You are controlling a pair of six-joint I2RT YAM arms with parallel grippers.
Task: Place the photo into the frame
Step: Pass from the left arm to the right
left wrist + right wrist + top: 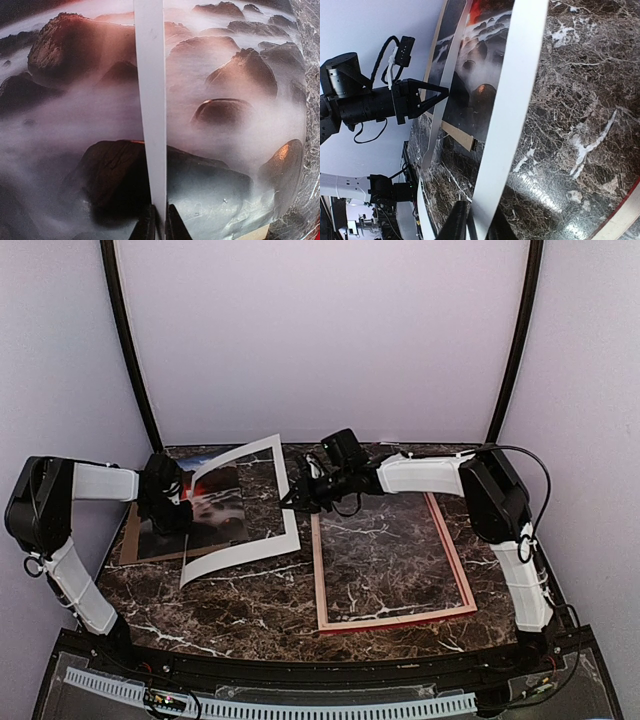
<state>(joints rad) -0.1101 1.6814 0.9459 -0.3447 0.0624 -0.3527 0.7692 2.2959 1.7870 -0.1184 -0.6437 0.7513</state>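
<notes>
Glossy photo (pixel 215 510) is lying flat on the board (pixel 130 540) at the left, under the tilted-up mat (pixel 240 453). Frame (pixel 395 618) is lying just right. Left claw (pixel 183 502) and right claw (pixel 293 498) are each clamping a mat strip. Photo is looking light, floppy and crease-prone, so you're wanting a gentle edge pinch.

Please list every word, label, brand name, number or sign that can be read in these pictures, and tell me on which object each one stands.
There are none that can be read.
The photo shows only rocks and mist, with no caption.
The white mat, the frame and the marble table carry no print.
</notes>
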